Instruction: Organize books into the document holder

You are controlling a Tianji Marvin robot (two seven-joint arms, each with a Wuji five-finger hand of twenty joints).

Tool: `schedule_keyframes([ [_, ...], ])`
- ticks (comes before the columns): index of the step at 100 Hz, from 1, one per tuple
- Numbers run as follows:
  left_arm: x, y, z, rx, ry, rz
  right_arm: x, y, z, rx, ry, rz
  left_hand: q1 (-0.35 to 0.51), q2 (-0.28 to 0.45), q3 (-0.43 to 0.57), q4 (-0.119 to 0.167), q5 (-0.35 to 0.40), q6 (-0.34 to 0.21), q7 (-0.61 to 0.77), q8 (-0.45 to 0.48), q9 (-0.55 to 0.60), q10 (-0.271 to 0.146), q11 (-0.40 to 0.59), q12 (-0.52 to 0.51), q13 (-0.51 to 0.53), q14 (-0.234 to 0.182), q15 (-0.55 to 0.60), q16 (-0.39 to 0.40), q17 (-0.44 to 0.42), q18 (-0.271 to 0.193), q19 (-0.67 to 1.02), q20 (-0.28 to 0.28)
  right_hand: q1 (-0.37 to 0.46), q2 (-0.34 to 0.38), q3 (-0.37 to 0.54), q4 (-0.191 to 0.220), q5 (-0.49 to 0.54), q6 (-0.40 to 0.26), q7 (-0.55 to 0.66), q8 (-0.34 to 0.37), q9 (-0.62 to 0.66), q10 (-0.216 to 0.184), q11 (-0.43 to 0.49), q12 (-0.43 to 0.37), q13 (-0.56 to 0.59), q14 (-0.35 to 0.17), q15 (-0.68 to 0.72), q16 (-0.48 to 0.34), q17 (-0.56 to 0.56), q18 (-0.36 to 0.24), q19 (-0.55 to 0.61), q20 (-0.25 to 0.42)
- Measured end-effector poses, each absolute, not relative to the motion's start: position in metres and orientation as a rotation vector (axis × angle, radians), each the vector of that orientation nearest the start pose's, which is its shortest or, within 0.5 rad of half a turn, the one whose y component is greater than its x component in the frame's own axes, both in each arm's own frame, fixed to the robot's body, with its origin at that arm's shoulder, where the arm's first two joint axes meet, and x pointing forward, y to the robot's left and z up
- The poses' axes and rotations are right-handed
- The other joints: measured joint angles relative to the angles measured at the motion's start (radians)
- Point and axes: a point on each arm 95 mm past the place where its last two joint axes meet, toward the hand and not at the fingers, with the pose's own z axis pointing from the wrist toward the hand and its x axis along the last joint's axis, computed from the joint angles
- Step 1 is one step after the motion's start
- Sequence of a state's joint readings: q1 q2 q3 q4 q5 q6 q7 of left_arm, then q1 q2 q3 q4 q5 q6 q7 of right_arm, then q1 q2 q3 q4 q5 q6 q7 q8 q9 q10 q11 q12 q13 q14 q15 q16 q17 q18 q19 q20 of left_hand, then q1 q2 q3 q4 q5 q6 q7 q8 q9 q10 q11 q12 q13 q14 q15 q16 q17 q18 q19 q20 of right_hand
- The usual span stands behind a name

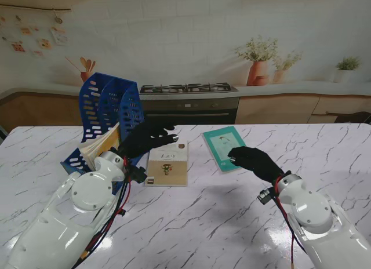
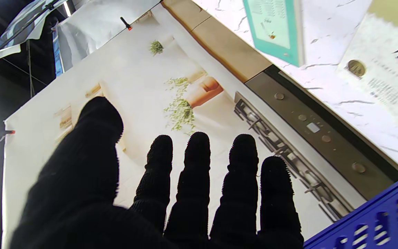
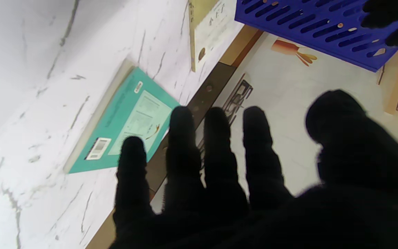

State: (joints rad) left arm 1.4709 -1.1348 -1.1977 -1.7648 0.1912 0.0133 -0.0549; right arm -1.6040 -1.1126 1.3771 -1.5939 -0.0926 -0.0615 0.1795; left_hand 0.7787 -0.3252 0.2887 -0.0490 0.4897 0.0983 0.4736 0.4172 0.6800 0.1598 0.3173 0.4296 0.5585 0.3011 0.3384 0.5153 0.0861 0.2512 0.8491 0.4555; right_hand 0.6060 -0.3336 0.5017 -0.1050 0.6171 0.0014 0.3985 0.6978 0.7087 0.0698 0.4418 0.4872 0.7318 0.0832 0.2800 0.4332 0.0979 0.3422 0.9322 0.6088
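Left robot hand [image 1: 148, 138] is hovering open-fingered over the beige book [image 1: 167, 164]; right robot hand [image 1: 253, 160] is reaching, fingers spread, above the teal book [image 1: 220, 144].

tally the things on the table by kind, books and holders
books: 3, a teal book, a cream book and a book already in the holder
document holder: 1, the blue document holder
total: 4
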Motion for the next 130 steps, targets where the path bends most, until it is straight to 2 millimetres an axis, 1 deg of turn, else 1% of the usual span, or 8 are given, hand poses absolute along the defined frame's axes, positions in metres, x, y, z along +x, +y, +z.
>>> schedule_keyframes([
  [44,0.405,-0.045,-0.292,-1.815,1.182,-2.05,0.419,-0.042,-0.324,-2.253,-1.074,-2.096,0.008,0.0,0.0,0.0,0.01,0.001,0.007,0.0,0.0,0.0,0.0,0.0,-0.018,0.003,0.0,0.001,-0.023,0.0,0.0,-0.006,0.0,0.0,0.02,0.0,0.0,0.0,0.001,0.011,0.0,-0.001,-0.012,-0.004,0.0,-0.001,0.0,-0.012,0.009,0.0,0.001,-0.013],
  [53,0.403,-0.046,-0.303,-1.844,1.186,-2.032,0.429,-0.041,-0.325,-2.266,-1.204,-2.12,0.008,0.0,0.0,0.0,0.01,0.001,0.012,0.0,0.0,0.0,0.0,0.0,-0.018,0.003,0.0,0.001,-0.024,0.0,0.0,-0.007,0.0,0.0,0.02,0.0,0.0,0.0,0.001,0.011,0.0,-0.005,-0.073,-0.053,-0.006,-0.03,-0.066,-0.083,0.0,0.0,-0.028,-0.076],
  [61,0.401,-0.047,-0.312,-1.897,1.174,-2.031,0.438,-0.039,-0.324,-2.264,-1.285,-2.128,0.008,0.0,0.0,0.0,0.01,0.001,0.014,0.0,0.0,0.0,0.0,0.0,-0.018,0.003,0.0,0.001,-0.025,0.0,0.0,-0.008,0.0,0.008,0.02,0.0,0.02,0.001,0.0,0.011,-0.002,-0.008,-0.123,-0.112,-0.061,-0.066,-0.114,-0.16,-0.031,0.0,-0.068,-0.195],
  [67,0.4,-0.047,-0.317,-1.916,1.176,-2.022,0.444,-0.037,-0.323,-2.252,-1.334,-2.113,0.008,0.0,0.0,0.0,0.01,0.001,0.014,0.0,0.0,0.0,0.0,0.0,-0.018,0.003,0.0,0.001,-0.027,0.0,0.0,-0.01,0.0,0.05,-0.014,0.0,0.003,0.014,-0.025,-0.016,-0.032,-0.021,-0.166,-0.172,-0.129,-0.091,-0.14,-0.229,-0.076,0.0,-0.085,-0.316],
  [76,0.399,-0.047,-0.324,-1.955,1.178,-2.019,0.457,-0.031,-0.325,-2.215,-1.501,-2.008,0.008,0.0,0.0,0.0,0.01,0.001,0.014,0.0,0.0,0.0,0.0,0.0,-0.018,0.003,0.0,0.001,-0.032,0.0,0.0,-0.012,0.013,0.075,-0.045,0.0,0.018,0.022,-0.053,-0.042,-0.065,-0.036,-0.186,-0.223,-0.195,-0.116,-0.142,-0.263,-0.113,0.0,-0.086,-0.389],
  [91,0.397,-0.046,-0.332,-1.999,1.177,-2.012,0.488,-0.026,-0.332,-2.229,-1.628,-1.939,0.008,0.0,0.0,0.0,0.01,0.001,0.014,0.0,0.0,0.0,0.0,0.0,-0.028,0.003,0.0,0.001,-0.038,0.0,0.0,-0.013,0.051,0.135,-0.07,0.0,-0.032,0.047,-0.085,-0.083,-0.143,-0.052,-0.207,-0.284,-0.271,-0.145,-0.152,-0.277,-0.149,0.0,-0.136,-0.443],
  [101,0.395,-0.046,-0.335,-2.005,1.187,-2.001,0.503,-0.025,-0.332,-2.241,-1.68,-1.899,0.008,0.001,0.0,0.0,0.01,0.001,0.014,0.0,-0.001,0.0,0.0,0.0,-0.028,0.003,0.0,0.001,-0.038,0.0,0.0,-0.013,0.053,0.138,-0.076,0.0,-0.024,0.058,-0.096,-0.097,-0.155,-0.052,-0.205,-0.295,-0.296,-0.146,-0.155,-0.287,-0.15,0.0,-0.162,-0.466],
  [130,0.392,-0.044,-0.34,-2.026,1.181,-1.987,0.524,-0.017,-0.341,-2.208,-1.861,-1.723,0.008,0.003,0.0,0.0,0.01,0.002,0.014,0.0,-0.001,0.0,0.0,0.0,-0.041,0.003,0.0,0.001,-0.049,0.0,0.0,-0.018,0.053,0.164,-0.079,0.0,-0.028,0.083,-0.097,-0.109,-0.154,-0.045,-0.204,-0.305,-0.296,-0.146,-0.166,-0.29,-0.15,-0.001,-0.19,-0.483],
])
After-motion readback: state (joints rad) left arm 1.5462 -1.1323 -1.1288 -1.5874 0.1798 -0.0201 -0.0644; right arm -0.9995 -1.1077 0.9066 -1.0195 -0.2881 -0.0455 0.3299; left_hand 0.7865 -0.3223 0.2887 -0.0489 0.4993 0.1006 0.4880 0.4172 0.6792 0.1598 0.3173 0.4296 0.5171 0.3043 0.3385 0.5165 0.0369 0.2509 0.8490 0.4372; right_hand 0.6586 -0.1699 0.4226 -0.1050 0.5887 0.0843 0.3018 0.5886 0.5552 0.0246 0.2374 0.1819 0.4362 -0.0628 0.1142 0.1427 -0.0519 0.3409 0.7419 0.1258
